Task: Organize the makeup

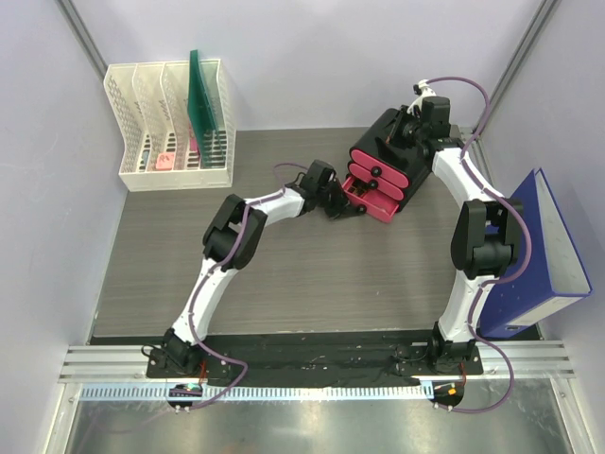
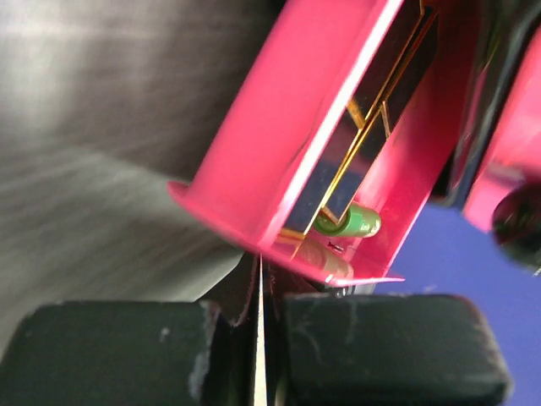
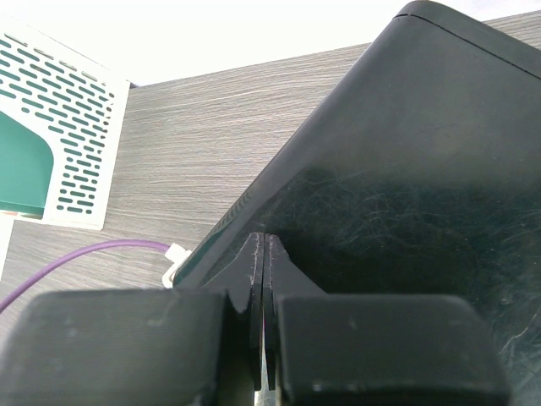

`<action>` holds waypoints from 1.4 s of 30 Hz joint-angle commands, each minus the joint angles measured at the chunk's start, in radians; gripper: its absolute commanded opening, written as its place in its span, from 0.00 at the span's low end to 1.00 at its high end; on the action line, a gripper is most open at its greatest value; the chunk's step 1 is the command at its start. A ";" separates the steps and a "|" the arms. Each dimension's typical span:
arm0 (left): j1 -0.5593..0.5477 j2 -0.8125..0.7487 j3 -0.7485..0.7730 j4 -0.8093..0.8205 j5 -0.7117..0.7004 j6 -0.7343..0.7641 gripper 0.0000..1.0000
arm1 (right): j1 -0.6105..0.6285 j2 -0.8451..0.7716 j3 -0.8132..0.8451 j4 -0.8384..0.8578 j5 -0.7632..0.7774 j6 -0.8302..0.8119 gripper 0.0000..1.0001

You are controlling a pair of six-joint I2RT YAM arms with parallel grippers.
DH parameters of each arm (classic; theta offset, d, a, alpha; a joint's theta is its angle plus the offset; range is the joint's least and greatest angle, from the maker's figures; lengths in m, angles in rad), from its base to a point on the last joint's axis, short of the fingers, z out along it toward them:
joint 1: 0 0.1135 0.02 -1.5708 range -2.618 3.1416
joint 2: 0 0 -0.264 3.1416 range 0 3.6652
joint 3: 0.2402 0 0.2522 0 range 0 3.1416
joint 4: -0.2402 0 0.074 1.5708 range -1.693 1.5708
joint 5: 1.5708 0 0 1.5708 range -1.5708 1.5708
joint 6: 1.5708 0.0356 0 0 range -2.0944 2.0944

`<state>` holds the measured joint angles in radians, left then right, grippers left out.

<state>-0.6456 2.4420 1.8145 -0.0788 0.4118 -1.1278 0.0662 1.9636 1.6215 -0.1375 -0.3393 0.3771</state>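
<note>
The black box (image 1: 381, 135) with pink drawer fronts stands at the back right of the table. Its lowest pink drawer (image 1: 371, 200) is pulled out. In the left wrist view the drawer (image 2: 270, 135) holds two gold-black sticks (image 2: 372, 127), the slim green tube (image 2: 351, 222) and a beige tube (image 2: 325, 258). The other makeup is hidden. My left gripper (image 1: 341, 206) is shut, its tips (image 2: 259, 279) against the drawer's front edge. My right gripper (image 1: 409, 130) is shut, its tips (image 3: 265, 241) resting on the box's top (image 3: 406, 169).
A white file rack (image 1: 170, 123) with a green folder (image 1: 203, 95) and a small pink block (image 1: 164, 161) stands at the back left; it also shows in the right wrist view (image 3: 68, 144). A blue binder (image 1: 544, 246) leans at the right edge.
</note>
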 commanded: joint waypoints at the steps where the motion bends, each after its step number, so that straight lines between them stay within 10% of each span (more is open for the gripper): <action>1: 0.000 0.038 0.074 0.143 -0.010 -0.113 0.00 | 0.012 0.156 -0.117 -0.448 0.068 -0.060 0.01; 16: 0.012 0.189 0.286 0.269 0.022 -0.291 0.00 | 0.011 0.167 -0.111 -0.448 0.066 -0.060 0.01; 25: 0.044 -0.067 -0.013 0.326 0.028 -0.103 0.00 | 0.011 0.129 -0.103 -0.445 0.086 -0.063 0.01; 34: 0.098 -0.362 -0.014 0.030 0.047 0.279 0.26 | 0.011 0.021 -0.016 -0.392 0.079 -0.040 0.01; 42: 0.100 -0.633 -0.072 -0.403 -0.208 0.611 0.86 | 0.056 -0.071 0.156 -0.404 0.083 -0.095 0.01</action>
<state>-0.5407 1.9373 1.8091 -0.2398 0.3428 -0.7368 0.0814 1.9297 1.7294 -0.3580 -0.3004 0.3416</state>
